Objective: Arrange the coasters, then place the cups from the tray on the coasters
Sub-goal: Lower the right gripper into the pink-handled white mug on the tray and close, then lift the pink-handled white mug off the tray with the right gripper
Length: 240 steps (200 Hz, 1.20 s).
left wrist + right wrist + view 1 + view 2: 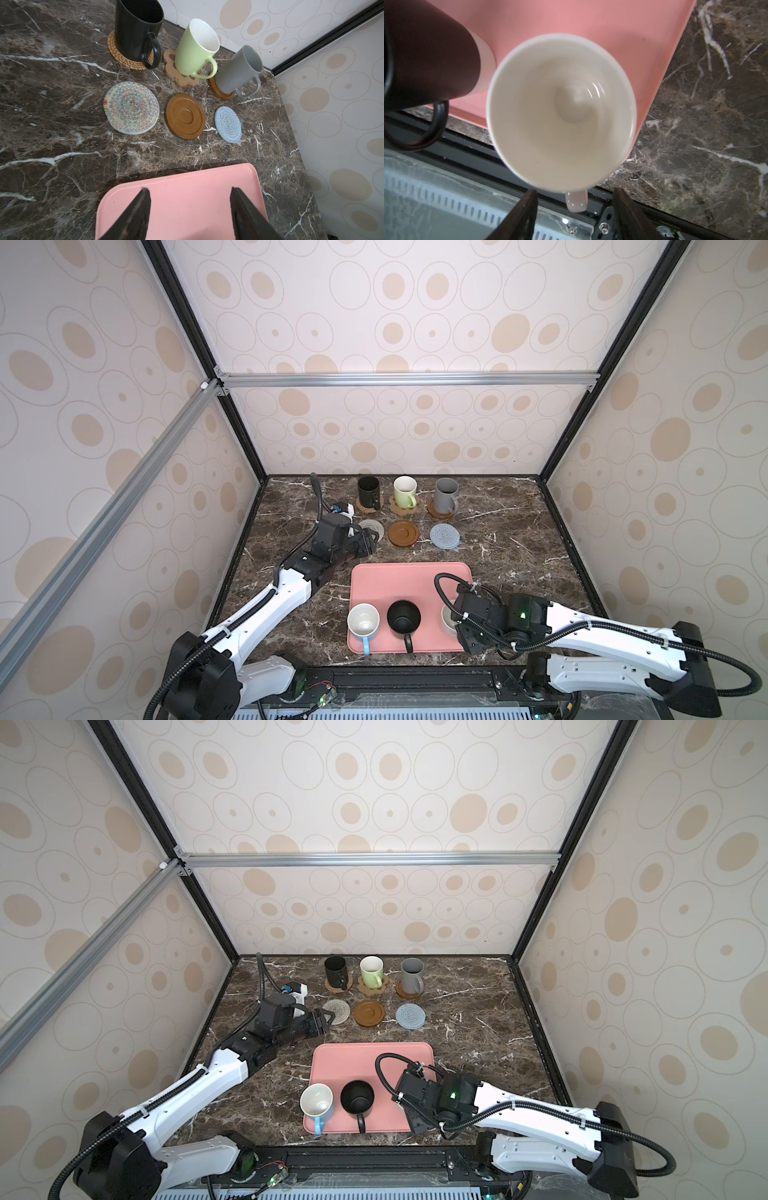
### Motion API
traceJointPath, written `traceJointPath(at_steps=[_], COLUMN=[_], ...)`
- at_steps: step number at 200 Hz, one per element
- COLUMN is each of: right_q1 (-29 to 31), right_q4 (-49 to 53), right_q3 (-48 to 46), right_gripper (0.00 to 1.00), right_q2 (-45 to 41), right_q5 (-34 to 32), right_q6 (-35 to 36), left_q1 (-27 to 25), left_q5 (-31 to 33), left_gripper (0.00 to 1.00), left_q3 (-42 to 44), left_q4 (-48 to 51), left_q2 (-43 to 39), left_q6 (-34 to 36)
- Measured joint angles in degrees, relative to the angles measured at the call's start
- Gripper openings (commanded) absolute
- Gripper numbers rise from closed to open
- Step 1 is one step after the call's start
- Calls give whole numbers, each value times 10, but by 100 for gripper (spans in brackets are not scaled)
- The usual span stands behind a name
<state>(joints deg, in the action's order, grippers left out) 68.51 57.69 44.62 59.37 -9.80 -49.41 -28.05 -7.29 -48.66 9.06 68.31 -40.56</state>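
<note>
At the back of the worktop point(511, 539), three cups stand on coasters. The far black cup point(368, 489) is on the rattan coaster point(113, 46). The green cup point(405, 491) is on the paw coaster point(182, 80). The grey cup point(446, 493) is on the far brown coaster point(220, 93).

Just in front lie three bare coasters in a row: the beige coaster point(131, 107), the near brown coaster point(402, 534) and the blue coaster point(444, 536).

Closer still lies the pink tray point(411, 580). Three cups stand on its near side: the blue cup point(363, 620), the near black cup point(403, 616) and the pink cup point(560, 112).

The left end effector point(190, 192) hangs by the tray's far left corner, near the beige coaster. Its two fingers stand apart with nothing between them.

The right end effector point(574, 190) is above the pink cup, at the tray's near right corner. Its fingers are spread too, one on each side of the cup's handle, and they do not touch it.
</note>
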Motion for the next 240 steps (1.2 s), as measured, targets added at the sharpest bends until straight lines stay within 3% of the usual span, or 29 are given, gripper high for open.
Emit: traceJointPath(at_steps=[135,240], right_q1=[20,21], right_q4=[-68,-109], right_q3=[-32,-32], right_gripper=[31,17], right_q2=[40,64], right_q5=[-106,-116], right_q6=[-43,-41], left_q1=[-4,-4], left_q5=[-1,-3], left_gripper=[64,65], left_q3=[9,10], left_q4=[0,0], left_q2=[1,9], left_q6=[-2,-1])
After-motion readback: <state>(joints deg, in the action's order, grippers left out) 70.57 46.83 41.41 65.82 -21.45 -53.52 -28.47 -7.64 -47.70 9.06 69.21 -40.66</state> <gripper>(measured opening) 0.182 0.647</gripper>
